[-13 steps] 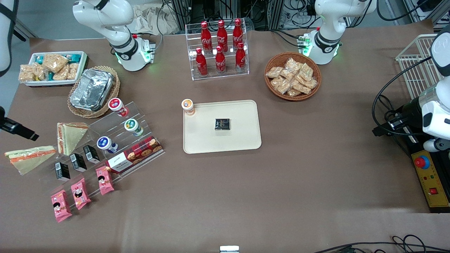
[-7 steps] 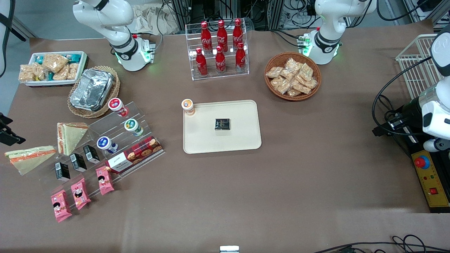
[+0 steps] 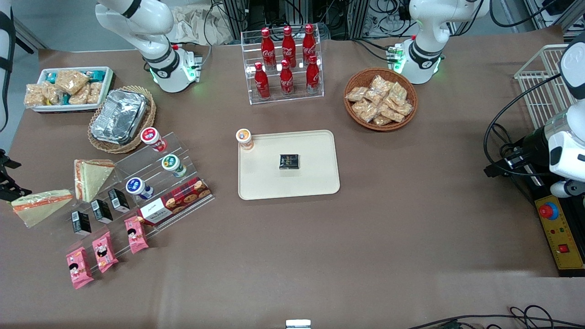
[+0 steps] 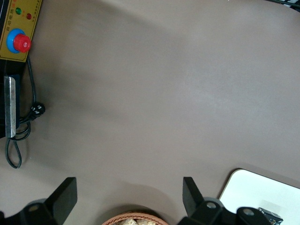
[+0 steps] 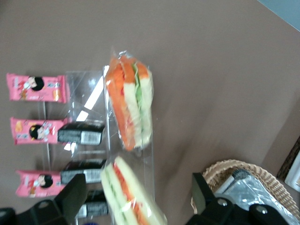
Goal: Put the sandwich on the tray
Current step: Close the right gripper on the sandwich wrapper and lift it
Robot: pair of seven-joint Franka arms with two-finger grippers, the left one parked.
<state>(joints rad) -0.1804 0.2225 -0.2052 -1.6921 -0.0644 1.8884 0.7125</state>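
"Which one do you want?"

"The sandwich [image 3: 41, 203] resting at my arm's end, on the clear stand [image 3: 151, 183]. The other sandwich [image 3: 93, 176] leans close by, so I need to line up over mine only, come straight down, and pinch the bread gently."

"And your hand?"

"My gripper [image 3: 7, 185] hangs above the two sandwiches. Its fingers [image 5: 70, 199] are wide apart and hold nothing. The tray [image 3: 320, 183] is well apart, mid-table."

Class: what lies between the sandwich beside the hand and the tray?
In the front view, the rest of the clear stepped stand holding cups, small black boxes and a cookie box lies between sandwich and tray. The open hand hovers beside the sandwich.
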